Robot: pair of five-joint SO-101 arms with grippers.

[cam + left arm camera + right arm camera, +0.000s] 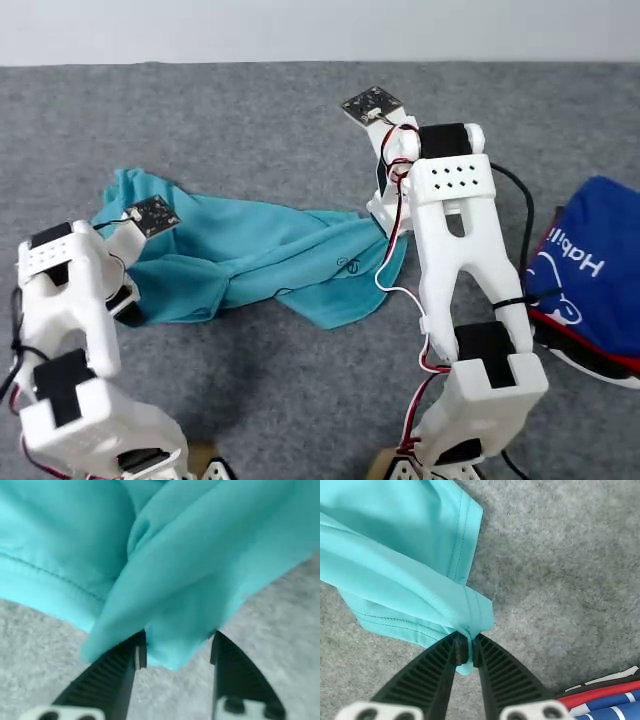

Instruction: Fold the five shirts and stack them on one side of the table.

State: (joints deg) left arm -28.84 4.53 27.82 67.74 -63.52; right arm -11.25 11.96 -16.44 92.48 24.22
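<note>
A teal shirt (250, 260) lies crumpled and stretched across the grey carpeted table (300, 400). At the shirt's right end, my right gripper (384, 216) is shut on a bunched edge of it; in the right wrist view the fingers (467, 652) pinch a hemmed fold of the shirt (395, 555). My left gripper (122, 296) sits at the shirt's left end. In the left wrist view it (175, 650) stands open, with a hanging fold of the teal shirt (200, 555) between its spread fingers.
A pile of shirts with a blue one on top (590, 280) sits at the table's right edge, close to the right arm; its red, white and blue edges (600, 702) lie beside the right gripper. Bare grey carpet surrounds the teal shirt.
</note>
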